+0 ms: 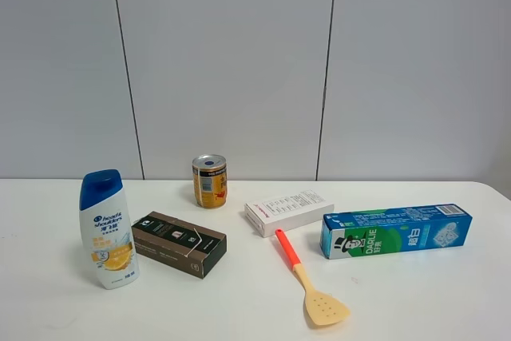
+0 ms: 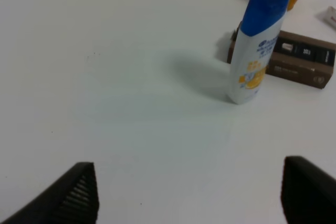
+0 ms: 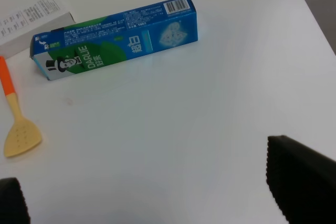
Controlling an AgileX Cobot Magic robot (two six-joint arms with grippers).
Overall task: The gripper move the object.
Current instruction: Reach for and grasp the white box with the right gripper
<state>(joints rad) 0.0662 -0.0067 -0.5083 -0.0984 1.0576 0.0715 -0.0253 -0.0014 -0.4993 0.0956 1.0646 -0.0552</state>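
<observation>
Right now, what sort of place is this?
Probably a lab test bench: a white table against a plain panel wall, with unrelated goods laid out, such as a shampoo bottle, toothpaste box and spatula.

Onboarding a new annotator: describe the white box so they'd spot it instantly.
On the white table, look at the middle, between the yellow can and the long green-blue toothpaste box. The white box lies flat there, just behind the orange-handled spatula. It alone is white with small black print, unlike the dark brown box nearby.
</observation>
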